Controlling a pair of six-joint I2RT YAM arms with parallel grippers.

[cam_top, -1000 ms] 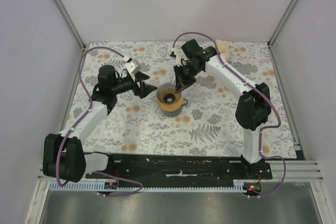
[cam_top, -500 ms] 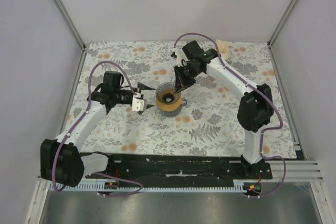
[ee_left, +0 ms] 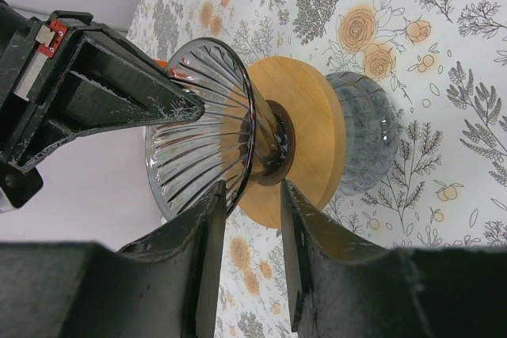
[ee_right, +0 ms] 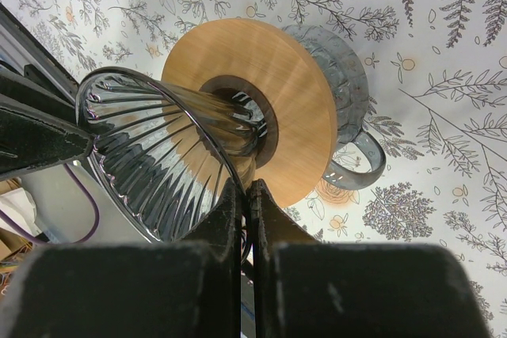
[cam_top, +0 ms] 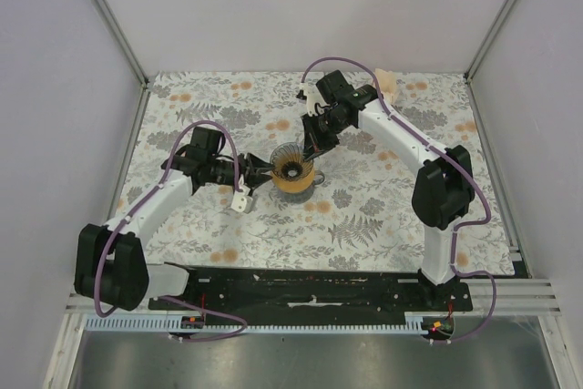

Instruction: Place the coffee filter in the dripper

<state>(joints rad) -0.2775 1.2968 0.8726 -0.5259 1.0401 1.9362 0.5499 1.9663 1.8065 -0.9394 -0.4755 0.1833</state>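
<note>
At the left gripper (ee_left: pixel 249 188), the jaws are partway apart, at the near side of the dripper's cone rim. One fingertip (ee_left: pixel 212 195) sits by the cone's rim, the other by the tan collar (ee_left: pixel 305 128). Can't tell if either pad actually touches. Right gripper (ee_right: pixel 244 187) has its jaws together, tips pinching the wall of the ribbed cone at its rim; it looks like contact, but that view is tight. The dripper stands upright mid-table, its collar resting on a grey glass mug (ee_right: pixel 347 77) with a side handle (ee_right: pixel 360 165). Mug sits on the floral tablecloth (cam_top: pixel 364 216), between the two arms. Cream object (cam_top: pixel 387 84) is at the far edge, well apart.
</note>
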